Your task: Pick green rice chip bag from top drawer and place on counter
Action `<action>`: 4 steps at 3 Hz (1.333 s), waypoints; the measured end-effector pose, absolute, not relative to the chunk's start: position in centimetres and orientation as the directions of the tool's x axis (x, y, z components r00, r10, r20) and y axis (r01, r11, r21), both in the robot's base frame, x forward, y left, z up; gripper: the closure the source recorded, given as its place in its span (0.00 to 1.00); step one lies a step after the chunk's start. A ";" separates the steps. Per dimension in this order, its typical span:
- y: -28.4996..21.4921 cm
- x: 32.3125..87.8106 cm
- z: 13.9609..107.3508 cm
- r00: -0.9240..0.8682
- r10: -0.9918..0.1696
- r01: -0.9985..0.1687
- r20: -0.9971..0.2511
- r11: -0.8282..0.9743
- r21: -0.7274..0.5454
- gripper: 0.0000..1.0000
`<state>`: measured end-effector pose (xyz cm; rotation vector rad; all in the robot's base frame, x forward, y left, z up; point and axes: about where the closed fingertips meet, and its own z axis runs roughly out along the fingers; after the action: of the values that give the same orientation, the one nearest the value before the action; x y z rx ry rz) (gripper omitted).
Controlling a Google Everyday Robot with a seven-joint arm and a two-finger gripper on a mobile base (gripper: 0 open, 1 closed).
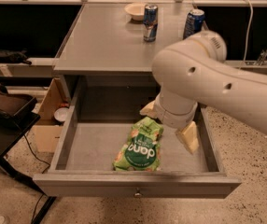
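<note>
The green rice chip bag (138, 148) lies flat on the bottom of the open top drawer (89, 148), near the middle front, logo up. My gripper (169, 124) hangs inside the drawer just right of and above the bag's far end. It is open and empty, with one tan finger (148, 108) behind the bag's top and the other (188, 136) to its right. The big white arm hides the drawer's back right corner. The counter (105, 45) is the grey top above the drawer.
On the counter's far side stand a blue can (150, 16), a second can (193, 23) and a white bowl (135, 10). A black table (3, 139) and a cardboard box (47, 120) sit left of the cabinet. The drawer knob (137, 194) faces the camera.
</note>
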<state>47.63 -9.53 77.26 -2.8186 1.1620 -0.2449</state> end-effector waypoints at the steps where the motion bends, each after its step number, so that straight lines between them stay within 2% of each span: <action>1: -8.6 50.5 73.5 0.796 -0.587 -0.566 0.149 -0.808 -0.162 0.00; 2: -6.1 53.2 68.2 0.865 -0.494 -0.468 0.092 -0.859 -0.208 0.00; 3: -3.9 53.2 64.0 0.893 -0.450 -0.433 0.025 -0.873 -0.225 0.00; 4: -3.4 53.7 59.6 0.894 -0.446 -0.441 -0.037 -0.865 -0.239 0.18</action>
<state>53.69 -3.41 59.60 -2.8194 0.6710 -0.0282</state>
